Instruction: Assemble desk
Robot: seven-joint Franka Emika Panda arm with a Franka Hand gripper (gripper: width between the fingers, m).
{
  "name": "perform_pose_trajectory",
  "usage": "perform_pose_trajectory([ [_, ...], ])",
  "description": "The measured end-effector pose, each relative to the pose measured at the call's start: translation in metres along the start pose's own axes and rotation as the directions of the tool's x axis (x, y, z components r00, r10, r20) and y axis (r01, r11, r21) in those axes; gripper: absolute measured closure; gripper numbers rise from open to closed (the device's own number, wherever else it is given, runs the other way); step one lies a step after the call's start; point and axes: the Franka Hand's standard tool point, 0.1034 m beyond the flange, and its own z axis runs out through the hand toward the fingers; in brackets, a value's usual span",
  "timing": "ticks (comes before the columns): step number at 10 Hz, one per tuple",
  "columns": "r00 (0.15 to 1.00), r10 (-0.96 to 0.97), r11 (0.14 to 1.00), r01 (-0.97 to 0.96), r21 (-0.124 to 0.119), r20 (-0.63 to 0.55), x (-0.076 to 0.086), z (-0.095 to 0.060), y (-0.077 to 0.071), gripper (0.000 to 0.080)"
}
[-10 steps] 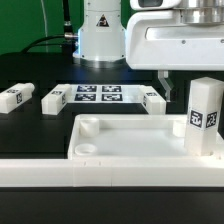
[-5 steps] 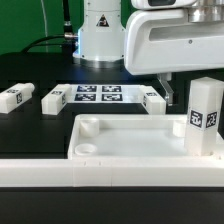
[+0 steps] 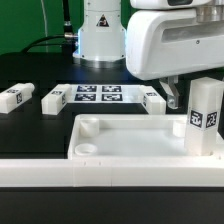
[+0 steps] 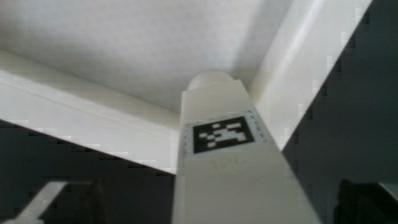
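Observation:
The desk's white tray-like tabletop [image 3: 130,135] lies near the front of the table, with a round socket [image 3: 88,148] showing at its near corner. One white square leg [image 3: 205,117] with a black-and-white tag stands upright in the corner at the exterior view's right. My gripper [image 3: 177,95] hangs just beside and behind that leg, mostly hidden by the hand. In the wrist view the tagged leg [image 4: 222,140] rises between my dark fingers [image 4: 59,200], with a gap on each side; the gripper [image 4: 217,208] is open. The tabletop [image 4: 107,50] fills the background.
Three loose tagged legs lie on the black table behind the tabletop: one [image 3: 13,97] at the exterior view's far left, one [image 3: 55,100] beside it, one [image 3: 153,100] under the hand. The marker board [image 3: 98,94] lies between them. A long white low wall [image 3: 90,172] runs along the front.
The hand has turned at the wrist, staying in place beside the upright leg. The leg and the tabletop have not moved.

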Motion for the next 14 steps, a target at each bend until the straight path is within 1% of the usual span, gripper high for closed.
perform_pose_trajectory([
  [1, 1.0, 0.003, 1.0, -0.003, 0.0, 0.0, 0.0, 0.0, 0.0, 0.0165],
  [2, 1.0, 0.025, 1.0, -0.025, 0.001, 0.0, 0.0, 0.0001, -0.0001, 0.0353],
  [3, 1.0, 0.025, 1.0, -0.025, 0.001, 0.0, -0.0001, 0.0001, 0.0, 0.0353],
  [4, 0.996, 0.085, 0.996, -0.085, 0.003, 0.0, -0.0001, 0.0002, -0.0004, 0.0514],
  [6, 0.974, 0.225, 0.974, -0.225, 0.007, -0.001, -0.0001, 0.0001, 0.0, 0.0511],
  [7, 0.949, 0.315, 0.949, -0.315, 0.014, -0.001, -0.0001, -0.0001, 0.001, 0.0511],
  [9, 0.894, 0.449, 0.894, -0.449, 0.014, 0.001, 0.0, 0.0, 0.0008, 0.0511],
  [11, 0.757, 0.653, 0.757, -0.653, 0.016, -0.005, -0.0005, 0.0001, -0.0004, 0.0511],
  [12, 0.72, 0.694, 0.72, -0.694, 0.017, -0.006, -0.0006, 0.0002, -0.0005, 0.0511],
  [13, 0.63, 0.777, 0.63, -0.777, 0.019, -0.004, -0.0009, 0.0003, -0.0013, 0.0511],
  [14, 0.516, 0.857, 0.516, -0.856, 0.022, 0.002, -0.0011, 0.0005, -0.0022, 0.0509],
])
